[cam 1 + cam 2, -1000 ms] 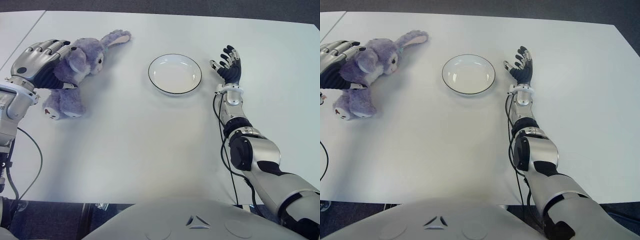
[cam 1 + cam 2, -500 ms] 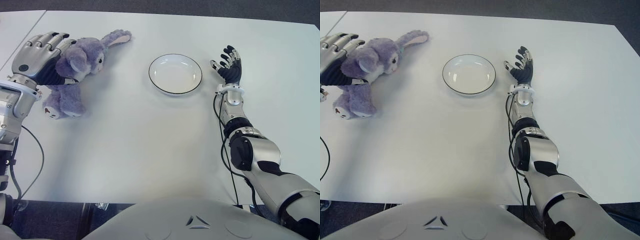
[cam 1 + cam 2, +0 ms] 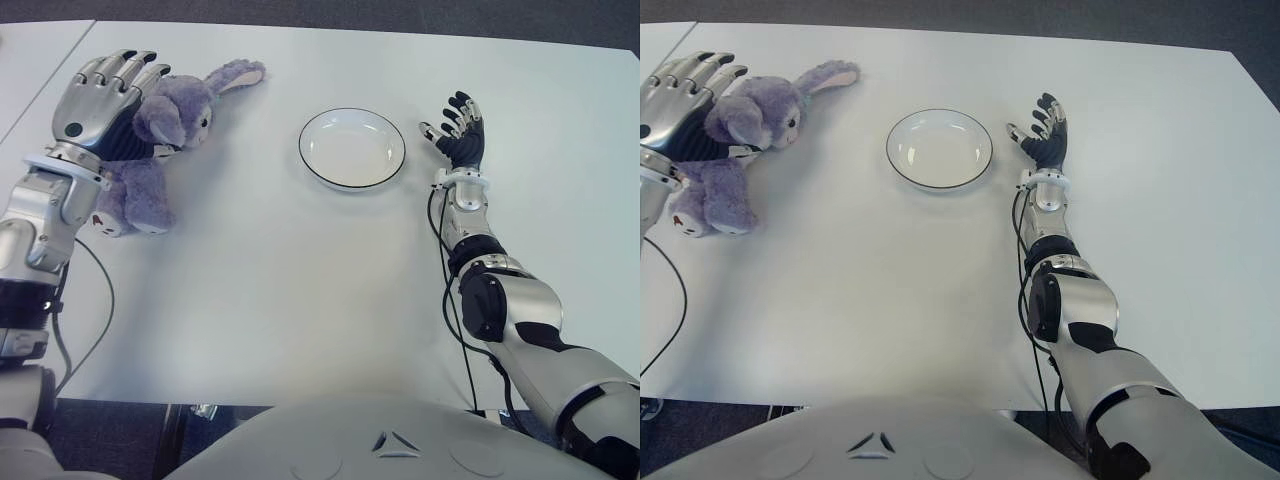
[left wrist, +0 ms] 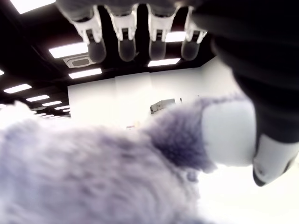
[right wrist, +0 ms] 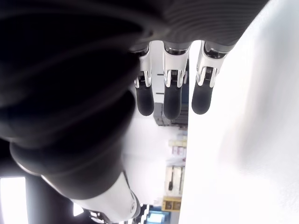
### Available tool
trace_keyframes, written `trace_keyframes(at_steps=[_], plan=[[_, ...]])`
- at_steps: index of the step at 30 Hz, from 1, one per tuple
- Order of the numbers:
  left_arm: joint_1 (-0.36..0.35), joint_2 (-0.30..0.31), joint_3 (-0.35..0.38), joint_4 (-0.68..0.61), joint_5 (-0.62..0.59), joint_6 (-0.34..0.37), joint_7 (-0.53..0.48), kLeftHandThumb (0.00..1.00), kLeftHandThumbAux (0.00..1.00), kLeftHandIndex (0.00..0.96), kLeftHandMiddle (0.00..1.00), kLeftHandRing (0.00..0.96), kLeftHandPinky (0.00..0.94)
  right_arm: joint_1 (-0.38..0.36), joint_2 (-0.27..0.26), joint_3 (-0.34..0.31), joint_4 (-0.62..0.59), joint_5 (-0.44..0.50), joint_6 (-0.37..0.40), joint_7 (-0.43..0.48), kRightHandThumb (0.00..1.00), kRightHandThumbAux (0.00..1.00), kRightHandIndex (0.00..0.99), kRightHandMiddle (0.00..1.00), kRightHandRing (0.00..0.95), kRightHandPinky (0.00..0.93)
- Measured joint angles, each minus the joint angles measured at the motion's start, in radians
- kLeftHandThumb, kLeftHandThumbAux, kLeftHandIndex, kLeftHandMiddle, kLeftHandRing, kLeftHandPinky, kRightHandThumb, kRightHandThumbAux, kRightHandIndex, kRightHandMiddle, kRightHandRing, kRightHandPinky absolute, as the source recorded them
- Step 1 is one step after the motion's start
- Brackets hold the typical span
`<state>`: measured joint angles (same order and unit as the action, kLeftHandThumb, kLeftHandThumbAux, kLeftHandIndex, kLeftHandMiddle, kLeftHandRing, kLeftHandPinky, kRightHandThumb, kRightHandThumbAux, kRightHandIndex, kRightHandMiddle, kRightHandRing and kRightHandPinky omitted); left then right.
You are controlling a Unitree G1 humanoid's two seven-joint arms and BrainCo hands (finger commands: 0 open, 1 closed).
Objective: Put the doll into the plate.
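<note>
Left eye view, plate (image 3: 352, 148) empty, left hand (image 3: 105, 95) spread over doll (image 3: 150, 150), right hand (image 3: 458, 130) spread.

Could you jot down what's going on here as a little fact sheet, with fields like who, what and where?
doll: purple plush rabbit, lying on the white table, far left
plate: white, dark-rimmed, empty
left hand: over the doll's back, fingers extended, not closed on it
right hand: open, just right of the plate
task status: doll not yet in the plate
</note>
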<state>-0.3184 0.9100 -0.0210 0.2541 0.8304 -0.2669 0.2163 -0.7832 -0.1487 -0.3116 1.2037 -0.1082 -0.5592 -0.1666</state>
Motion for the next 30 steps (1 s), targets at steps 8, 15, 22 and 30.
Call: trace_keyframes(at_steps=[8,15,22,30], plan=[[-0.061,-0.014,-0.046,0.124,0.005,-0.038,0.086,0.0,0.642,0.0,0.0,0.0,0.0,-0.002,0.002,0.001,0.0,0.0,0.0,0.0,0.345,0.973,0.137,0.172,0.162,0.185],[-0.083,-0.015,-0.066,0.168,0.005,-0.051,0.127,0.0,0.615,0.0,0.0,0.0,0.0,-0.002,0.002,0.0,0.0,0.0,0.0,0.0,0.427,0.971,0.138,0.178,0.165,0.184],[-0.093,-0.018,-0.078,0.204,0.004,-0.066,0.154,0.0,0.615,0.0,0.0,0.0,0.0,-0.002,0.002,-0.002,0.0,0.0,-0.001,-0.001,0.525,0.954,0.147,0.192,0.179,0.187],[-0.101,-0.029,-0.092,0.256,0.003,-0.087,0.167,0.0,0.633,0.0,0.0,0.0,0.0,-0.002,0.002,-0.002,0.0,0.0,-0.001,-0.007,0.558,0.948,0.15,0.196,0.185,0.191]])
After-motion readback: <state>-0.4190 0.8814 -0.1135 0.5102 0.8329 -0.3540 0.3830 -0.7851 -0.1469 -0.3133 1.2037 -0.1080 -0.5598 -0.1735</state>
